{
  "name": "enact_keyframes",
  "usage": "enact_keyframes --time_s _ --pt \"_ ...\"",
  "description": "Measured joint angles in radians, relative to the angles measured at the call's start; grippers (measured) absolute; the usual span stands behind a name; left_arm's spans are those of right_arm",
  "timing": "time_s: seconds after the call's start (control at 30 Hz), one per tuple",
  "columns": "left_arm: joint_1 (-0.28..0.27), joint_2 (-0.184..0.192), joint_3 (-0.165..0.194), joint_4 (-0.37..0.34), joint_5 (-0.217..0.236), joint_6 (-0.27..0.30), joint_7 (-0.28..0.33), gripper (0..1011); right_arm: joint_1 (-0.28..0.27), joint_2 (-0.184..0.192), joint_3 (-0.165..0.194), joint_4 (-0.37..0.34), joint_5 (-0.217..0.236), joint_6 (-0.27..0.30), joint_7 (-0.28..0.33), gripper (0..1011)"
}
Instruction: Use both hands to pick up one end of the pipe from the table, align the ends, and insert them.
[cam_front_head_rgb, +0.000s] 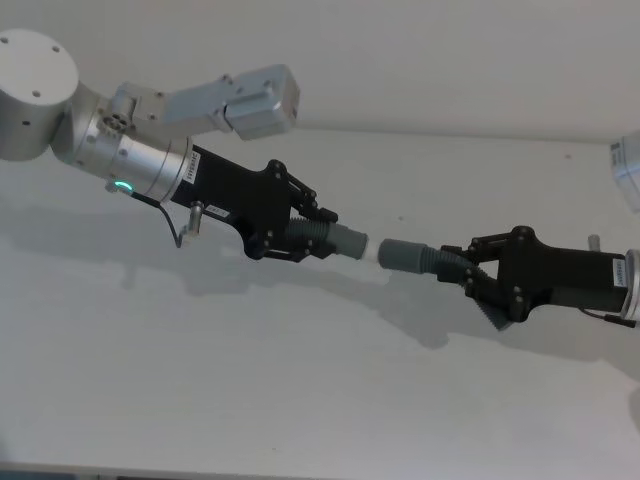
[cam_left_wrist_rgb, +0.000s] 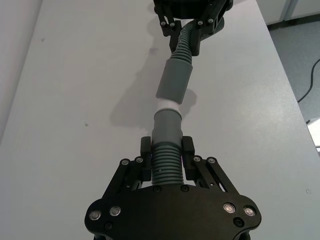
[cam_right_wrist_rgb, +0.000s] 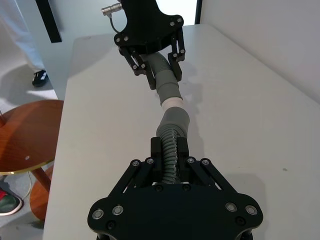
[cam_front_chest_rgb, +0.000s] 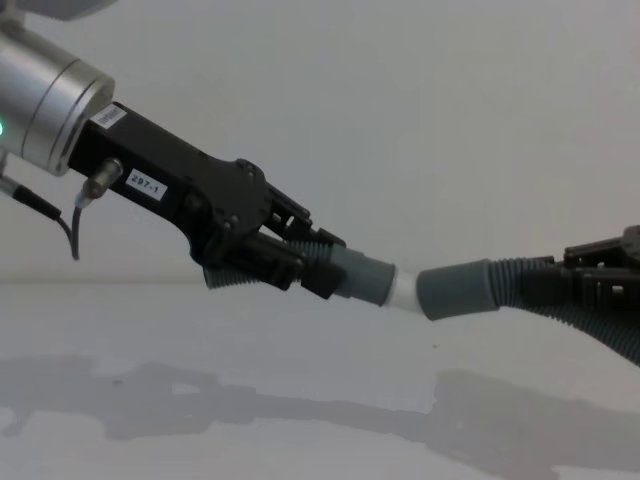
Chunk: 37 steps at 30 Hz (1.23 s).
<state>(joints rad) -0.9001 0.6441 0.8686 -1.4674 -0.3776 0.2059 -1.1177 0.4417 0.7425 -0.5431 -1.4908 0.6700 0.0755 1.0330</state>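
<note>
1. Nearest to the wrist camera, the left gripper (cam_left_wrist_rgb: 167, 157) has its fingers (cam_left_wrist_rgb: 145, 155) clenched on the ribbed part of the pipe (cam_left_wrist_rgb: 166, 167), just behind the cuff with the white tip (cam_left_wrist_rgb: 167, 104).
2. Opposite it, the right gripper (cam_front_head_rgb: 478, 285) is grasping the ribbed part behind the hollow cuff (cam_front_head_rgb: 404, 254) in the same way.
3. Both ends are held in the air above the white surface (cam_front_head_rgb: 300, 400), between the two grippers; their shadow lies below on the surface.
4. From the chest camera, the white tip (cam_front_chest_rgb: 404, 291) touches the mouth of the hollow cuff (cam_front_chest_rgb: 455, 288) and seems to be partly inside; the two cuffs meet at a small angle, not in one straight line.
5. I judge the pipe to be light and flexible, so it bends easily near the fingers, while the smooth cuffs are stiff.
6. Holding on the ribs close to each cuff looks right: the ribs give grip, and a short free length keeps the ends from drooping during the push.
</note>
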Motion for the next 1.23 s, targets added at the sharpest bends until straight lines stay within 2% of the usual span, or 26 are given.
enact_keyframes --time_s 0.57,1.23 --pt "0.004 0.002 -0.006 0.013 -0.029 -0.027 0.013 345 0.014 -0.015 -0.008 0.032 0.04 0.003 0.012 176" --pt "0.002 0.0 -0.005 0.028 -0.05 -0.044 0.006 345 0.022 -0.021 -0.015 0.046 0.056 0.005 0.016 176"
